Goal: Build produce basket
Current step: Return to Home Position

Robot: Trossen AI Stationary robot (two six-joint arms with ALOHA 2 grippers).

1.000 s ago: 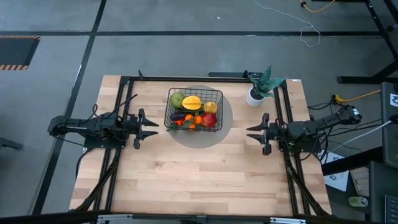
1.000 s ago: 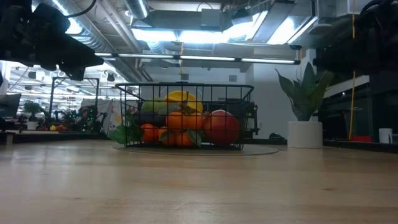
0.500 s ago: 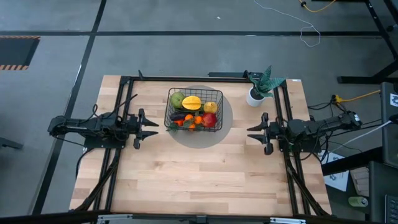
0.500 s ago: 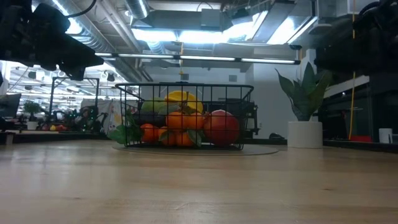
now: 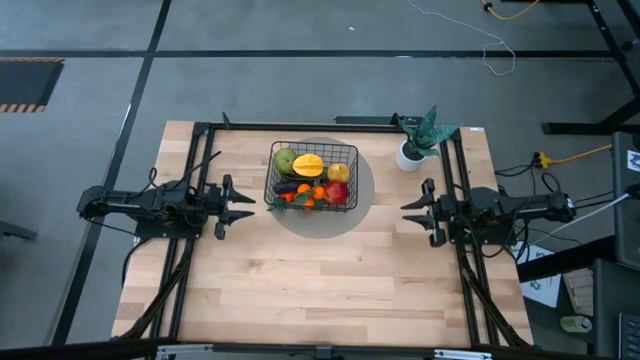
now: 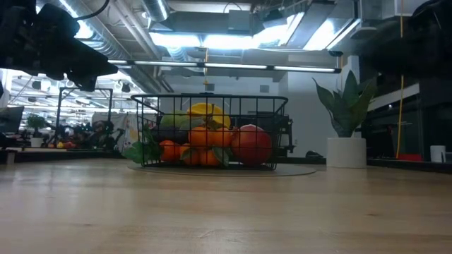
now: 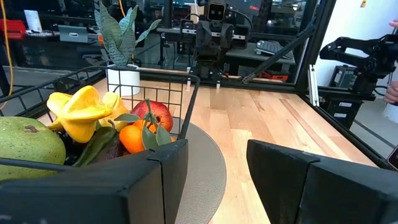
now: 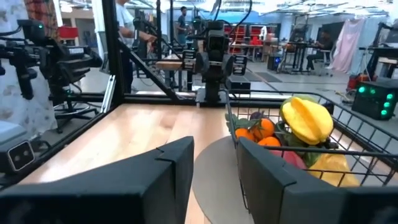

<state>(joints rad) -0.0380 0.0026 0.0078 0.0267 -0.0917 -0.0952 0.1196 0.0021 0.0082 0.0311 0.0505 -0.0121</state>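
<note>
produce looks fully loaded: the small black wire-mesh basket (image 5: pixel 312 144) sits on a round grey mat (image 5: pixel 366 190) between your two claws, just ahead of the left one's tips. it holds the yellow starfruit (image 5: pixel 308 163), the green pear (image 5: pixel 286 159), the red round fruit (image 5: pixel 337 192) and the orange tangerines (image 5: pixel 318 196), with darker pieces tucked beneath. no piece shows on the pale wooden tabletop (image 5: pixel 320 285) outside it.

the left claw (image 5: pixel 245 207) hovers spread and empty just beside the basket's wall. the right claw (image 5: pixel 408 216) hangs released and empty off the mat's other edge, a little apart from it. the white-potted green plant (image 5: pixel 420 142) stands off to the right claw's side, near it.

by my reading the filling is done. all you have left is parking both arms at rest, and they look close to that.
</note>
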